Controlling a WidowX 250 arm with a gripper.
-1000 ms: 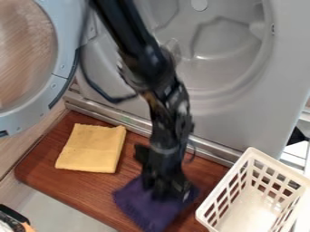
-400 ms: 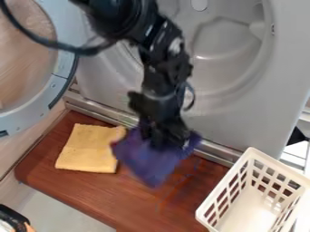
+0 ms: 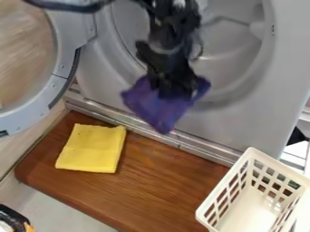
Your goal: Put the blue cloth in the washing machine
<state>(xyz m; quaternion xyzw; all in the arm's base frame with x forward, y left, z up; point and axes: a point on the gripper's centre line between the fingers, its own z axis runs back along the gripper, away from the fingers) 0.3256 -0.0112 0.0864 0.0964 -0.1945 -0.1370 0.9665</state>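
My gripper (image 3: 176, 90) is at the upper middle of the view, shut on the purplish-blue cloth (image 3: 158, 112). The cloth hangs from it in the air, in front of the lower rim of the washing machine's (image 3: 233, 122) round opening. Part of the cloth's upper side is hidden behind the gripper. The machine's door stands open at the left, and the arm covers part of the drum opening.
A folded yellow cloth (image 3: 92, 148) lies on the brown wooden board (image 3: 151, 195). A white slotted basket (image 3: 209, 208) stands at the lower right. The round door (image 3: 63, 68) juts out at the upper left.
The gripper has risen from the board toward the drum opening, lifting the purplish-blue cloth with it. The yellow cloth and the basket have stayed in place.
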